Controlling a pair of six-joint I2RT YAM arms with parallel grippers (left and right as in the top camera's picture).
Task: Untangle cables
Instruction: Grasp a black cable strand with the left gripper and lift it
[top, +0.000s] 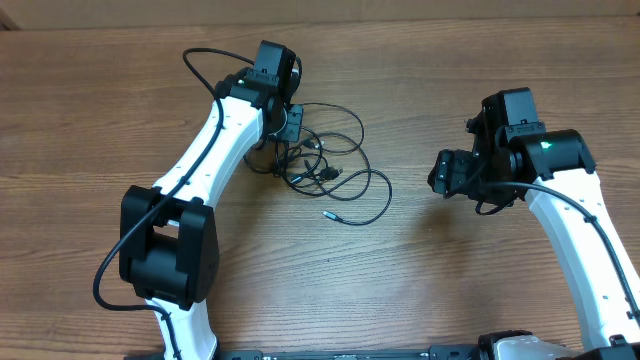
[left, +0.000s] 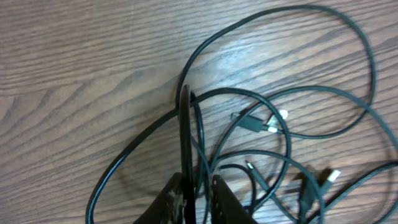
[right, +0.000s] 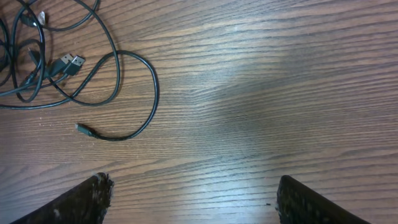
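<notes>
Cables (top: 327, 168) in loose, tangled loops

The table (top: 420, 290) is showing brown wood grain under a smooth, faintly shiny finish. The cables (top: 310, 160) are looking like smooth black plastic or rubber with a dull sheen, and their plugs (right: 73, 62) are ending in bright silver metal. The arms (top: 215, 140) are wearing glossy white plastic shells with matt black joints.

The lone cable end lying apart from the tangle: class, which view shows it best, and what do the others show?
Right wrist view: the cable end lies large and unobstructed. Overhead shows it only as a tiny tip. Left wrist shows the tangled cables, not this end.
</notes>
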